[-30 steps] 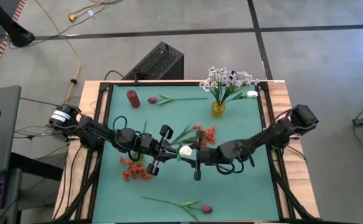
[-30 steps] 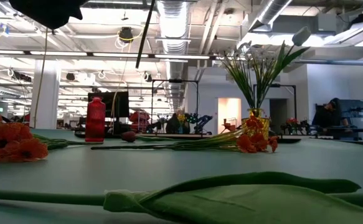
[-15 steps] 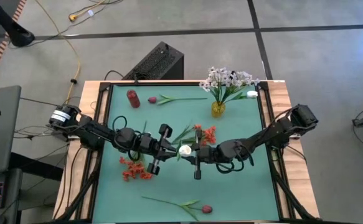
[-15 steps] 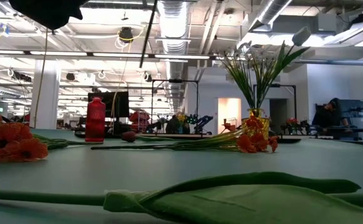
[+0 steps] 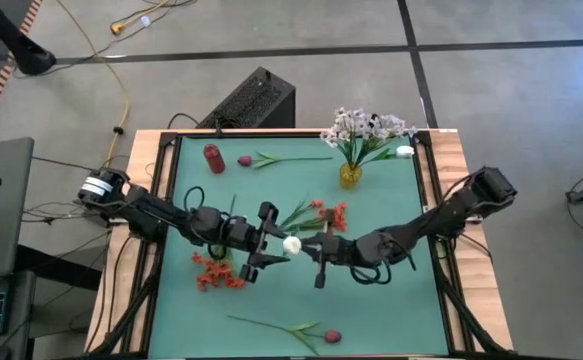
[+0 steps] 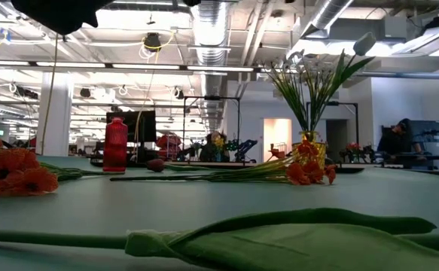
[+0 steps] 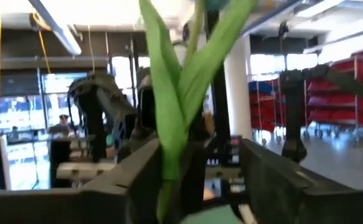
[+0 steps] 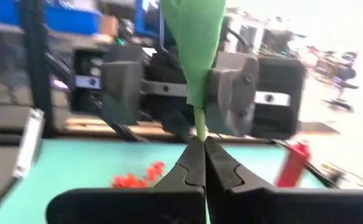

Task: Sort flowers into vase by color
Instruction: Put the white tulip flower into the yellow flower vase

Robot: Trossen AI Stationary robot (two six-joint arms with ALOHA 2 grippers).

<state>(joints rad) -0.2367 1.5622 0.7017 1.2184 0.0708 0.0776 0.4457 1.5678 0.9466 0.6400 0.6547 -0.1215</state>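
Two vases are seen near the table's [image 5: 426, 300] far edge: a red vase [image 5: 213, 158] and a yellow vase [image 5: 350, 176] with white sprays. At mid-table, a white bud flower [image 5: 292, 244] is pinched on its stem by the right gripper [image 8: 200, 144], its fingers closed on it. The stem stands upright in the air, bud up, and the left gripper's fingers stand apart around it.
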